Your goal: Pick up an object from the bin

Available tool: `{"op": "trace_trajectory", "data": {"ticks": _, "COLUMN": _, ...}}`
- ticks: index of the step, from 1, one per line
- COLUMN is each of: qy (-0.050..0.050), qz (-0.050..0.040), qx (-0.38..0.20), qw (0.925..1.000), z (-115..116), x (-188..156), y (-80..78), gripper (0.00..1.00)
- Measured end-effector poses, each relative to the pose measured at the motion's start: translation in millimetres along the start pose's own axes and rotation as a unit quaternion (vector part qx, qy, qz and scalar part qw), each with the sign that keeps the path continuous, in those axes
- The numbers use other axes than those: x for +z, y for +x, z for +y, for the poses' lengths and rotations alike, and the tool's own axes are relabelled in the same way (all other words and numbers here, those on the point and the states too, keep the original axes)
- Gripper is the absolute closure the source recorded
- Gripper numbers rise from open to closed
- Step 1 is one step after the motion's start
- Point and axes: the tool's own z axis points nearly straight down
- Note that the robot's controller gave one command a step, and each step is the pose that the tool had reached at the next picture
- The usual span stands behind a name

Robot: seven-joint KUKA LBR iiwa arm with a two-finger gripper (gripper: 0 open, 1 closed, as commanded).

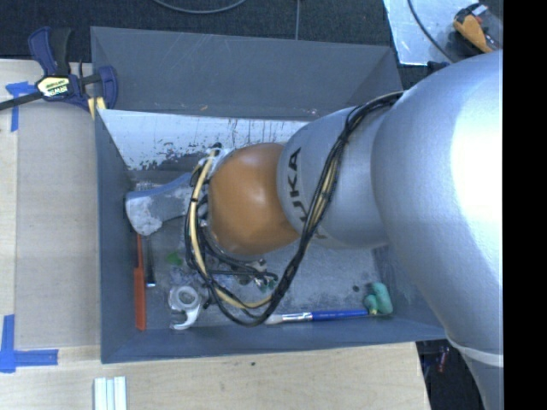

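Picking looks unfinished: the arm's orange-domed wrist (248, 199) sits low in the grey metal bin (111, 229), hiding the jaws so I cannot tell their state, while a small silvery metal piece (183, 301) and a slim orange-red stick (140, 284) lie loose on the view's left of them, nothing visibly lifted

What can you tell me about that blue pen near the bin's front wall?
The blue pen is slim, with a blue barrel and a pale, silvery section at its left end. It lies flat on the bin floor along the near wall. Its right end nears a small teal object; its left end reaches the robot's black cables.
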Motion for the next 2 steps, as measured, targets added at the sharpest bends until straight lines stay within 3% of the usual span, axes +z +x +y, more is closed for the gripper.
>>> {"op": "trace_trajectory", "data": {"ticks": 2, "qy": 0.000, "qz": 0.0000, "qx": 0.002, "qw": 1.0000, "z": -0.6, "x": -39.4, "y": -0.7, "gripper": 1.00}}
